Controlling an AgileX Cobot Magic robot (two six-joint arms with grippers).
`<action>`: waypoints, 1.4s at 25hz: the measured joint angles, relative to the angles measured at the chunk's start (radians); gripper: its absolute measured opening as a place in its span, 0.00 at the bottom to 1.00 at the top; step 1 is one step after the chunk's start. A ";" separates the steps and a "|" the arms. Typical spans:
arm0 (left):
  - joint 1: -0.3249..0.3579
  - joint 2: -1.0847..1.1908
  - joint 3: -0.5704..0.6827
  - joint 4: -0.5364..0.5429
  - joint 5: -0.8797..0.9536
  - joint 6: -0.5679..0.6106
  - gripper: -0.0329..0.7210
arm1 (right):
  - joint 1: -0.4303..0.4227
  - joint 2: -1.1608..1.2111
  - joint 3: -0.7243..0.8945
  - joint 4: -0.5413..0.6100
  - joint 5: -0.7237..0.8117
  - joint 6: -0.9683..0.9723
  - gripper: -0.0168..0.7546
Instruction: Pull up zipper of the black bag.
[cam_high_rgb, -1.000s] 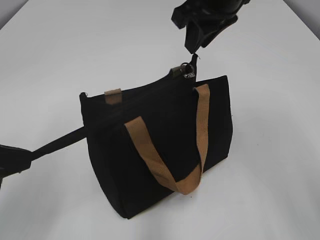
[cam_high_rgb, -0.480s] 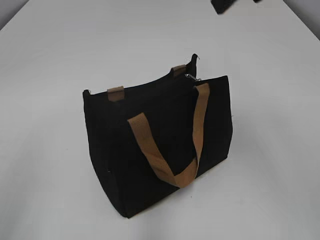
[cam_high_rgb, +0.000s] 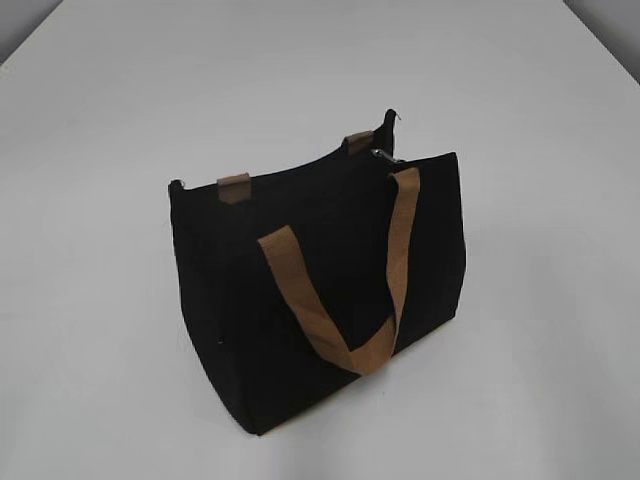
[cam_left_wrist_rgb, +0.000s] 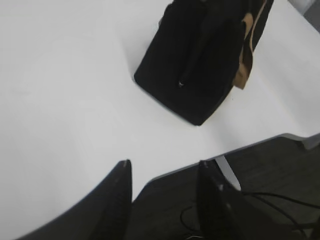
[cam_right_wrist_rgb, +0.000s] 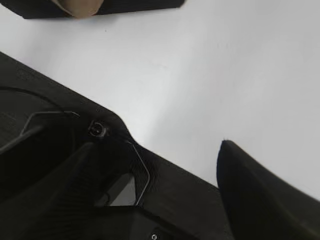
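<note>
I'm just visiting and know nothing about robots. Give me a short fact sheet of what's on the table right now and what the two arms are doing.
Main item: black bag, upright on the white table
Handles: tan strap hanging down the front side
Zipper: small silvery pull at the bag's far top corner
Left gripper: jaws apart, empty, away from the bag
Right gripper: jaws apart, empty, away from the bag
Contact: neither arm touches the bag

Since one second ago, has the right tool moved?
Yes. It was above the bag's far top corner, by the zipper; now it is out of the exterior view.
</note>
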 joint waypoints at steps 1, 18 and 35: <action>0.000 -0.016 -0.003 0.015 0.001 0.000 0.47 | 0.000 -0.098 0.040 0.000 0.004 0.005 0.75; 0.002 0.025 0.066 0.112 -0.159 0.035 0.47 | 0.000 -0.822 0.382 -0.036 -0.106 0.005 0.75; 0.147 0.015 0.066 0.111 -0.164 0.036 0.47 | 0.000 -0.822 0.384 0.019 -0.124 0.001 0.75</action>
